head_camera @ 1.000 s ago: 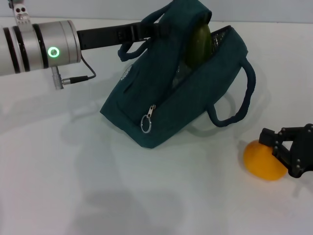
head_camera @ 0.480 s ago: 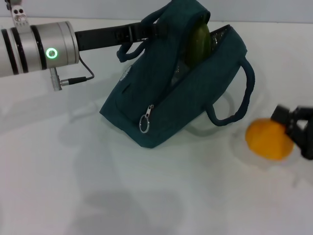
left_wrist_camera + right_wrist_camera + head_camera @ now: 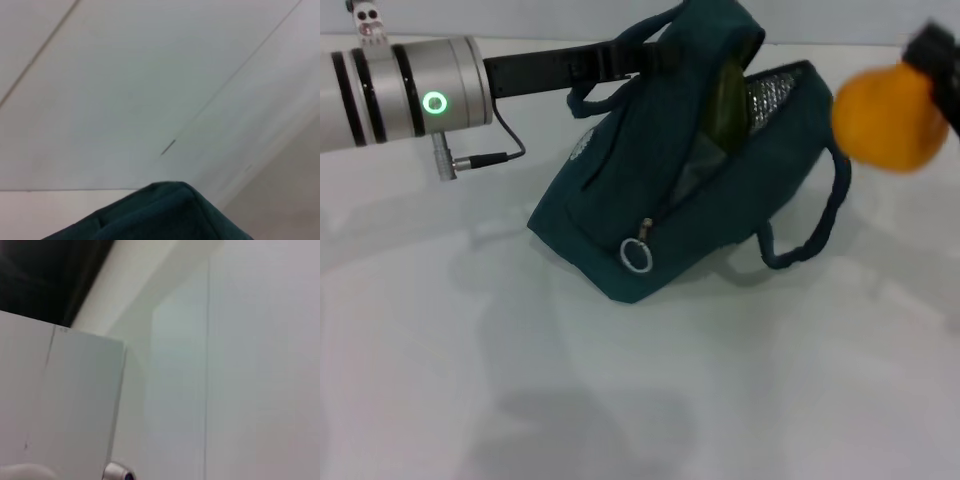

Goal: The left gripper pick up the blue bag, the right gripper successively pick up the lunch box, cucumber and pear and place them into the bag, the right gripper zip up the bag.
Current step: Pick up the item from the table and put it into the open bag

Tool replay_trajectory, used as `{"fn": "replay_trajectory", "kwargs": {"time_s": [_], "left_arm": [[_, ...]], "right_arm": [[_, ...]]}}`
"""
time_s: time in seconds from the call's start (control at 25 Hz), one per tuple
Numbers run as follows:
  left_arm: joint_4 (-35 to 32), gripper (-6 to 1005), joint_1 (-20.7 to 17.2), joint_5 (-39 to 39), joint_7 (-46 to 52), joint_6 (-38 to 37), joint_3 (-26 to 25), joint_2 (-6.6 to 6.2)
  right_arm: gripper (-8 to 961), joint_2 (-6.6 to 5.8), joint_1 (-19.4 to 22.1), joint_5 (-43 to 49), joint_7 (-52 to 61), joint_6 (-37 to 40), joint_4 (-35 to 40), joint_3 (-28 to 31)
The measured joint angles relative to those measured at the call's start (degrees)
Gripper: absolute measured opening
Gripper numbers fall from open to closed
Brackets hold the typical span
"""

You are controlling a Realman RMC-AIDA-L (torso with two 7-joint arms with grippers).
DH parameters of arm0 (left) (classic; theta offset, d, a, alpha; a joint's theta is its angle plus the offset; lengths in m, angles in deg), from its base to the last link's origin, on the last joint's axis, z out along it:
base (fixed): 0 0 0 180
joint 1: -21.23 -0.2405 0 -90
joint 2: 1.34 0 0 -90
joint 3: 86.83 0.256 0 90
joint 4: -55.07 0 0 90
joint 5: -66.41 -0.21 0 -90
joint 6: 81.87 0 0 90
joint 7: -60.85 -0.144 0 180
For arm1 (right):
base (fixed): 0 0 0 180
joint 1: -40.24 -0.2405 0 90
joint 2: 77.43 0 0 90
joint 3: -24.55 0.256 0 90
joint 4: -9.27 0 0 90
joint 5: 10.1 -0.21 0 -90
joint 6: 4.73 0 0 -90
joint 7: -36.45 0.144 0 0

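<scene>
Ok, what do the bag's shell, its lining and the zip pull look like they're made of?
The blue bag shell looks like matte woven fabric: it creases softly and shows no shine. The lining looks like silver foil, glinting with a quilted pattern. The zip pull appears to be a metal ring, thin, bright and reflective.

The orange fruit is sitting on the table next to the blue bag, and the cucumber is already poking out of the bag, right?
Not quite. The pear is not on the table: the right end effector holds it up in the air beside the blue bag, as the head view shows. The cucumber is indeed poking out of the bag.
</scene>
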Motion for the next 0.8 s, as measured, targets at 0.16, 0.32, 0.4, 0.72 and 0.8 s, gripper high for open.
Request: {"fn": "replay_trajectory", "kwargs": {"time_s": [0.16, 0.32, 0.4, 0.72, 0.8], "left_arm": [[-0.1, 65, 0.0, 1.4, 0.2, -1.3, 0.0, -0.05], [-0.1, 65, 0.0, 1.7, 0.6, -1.5, 0.0, -0.07], [0.1, 66, 0.0, 1.7, 0.8, -1.5, 0.0, -0.07], [0.2, 65, 0.0, 1.8, 0.9, -1.7, 0.0, 0.0], [0.2, 65, 0.0, 1.8, 0.9, -1.7, 0.3, -0.01]], "right_arm": [[26, 0.02, -4.1, -0.4, 0.1, -1.6, 1.4, -0.2], [26, 0.11, -6.7, 0.0, -0.2, -5.0, 2.0, -1.4], [26, 0.11, -7.4, 0.1, -1.2, -7.8, 1.9, -3.2], [26, 0.63, -8.0, -0.1, -7.0, -20.3, 0.9, -13.0], [26, 0.75, -8.0, -0.2, -8.4, -21.8, 0.4, -14.2]]}}
